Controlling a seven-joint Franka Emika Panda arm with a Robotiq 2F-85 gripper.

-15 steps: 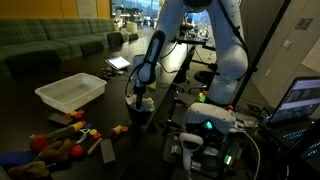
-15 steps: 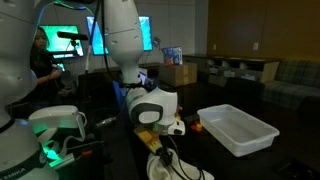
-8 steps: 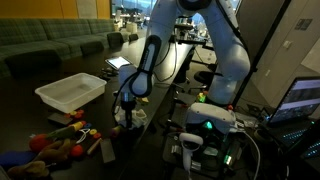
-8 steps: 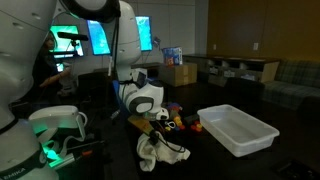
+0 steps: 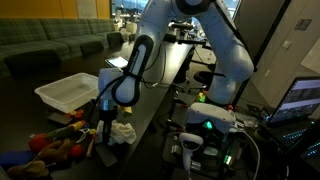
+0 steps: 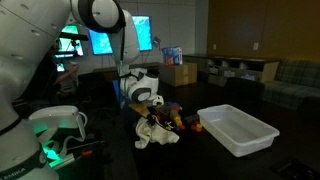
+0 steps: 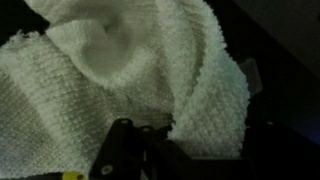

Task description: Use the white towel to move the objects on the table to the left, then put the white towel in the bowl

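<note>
The white towel [image 5: 122,132] hangs crumpled from my gripper [image 5: 106,127] and drags on the dark table; it also shows in an exterior view [image 6: 156,133] and fills the wrist view [image 7: 130,80]. My gripper [image 6: 146,110] is shut on the towel. Several toys [image 5: 62,146] lie on the table just left of the towel, and they show in an exterior view [image 6: 182,121] behind it. The white rectangular bowl [image 5: 70,91] stands beyond the toys; it also shows in an exterior view [image 6: 238,129].
A laptop [image 5: 118,63] lies beside the table. Robot control hardware with green lights [image 5: 210,125] stands beside the table. A cardboard box [image 6: 180,73] stands in the background.
My arm has swung toward the toys, dragging the towel along the table. The towel now lies close against the toys.
</note>
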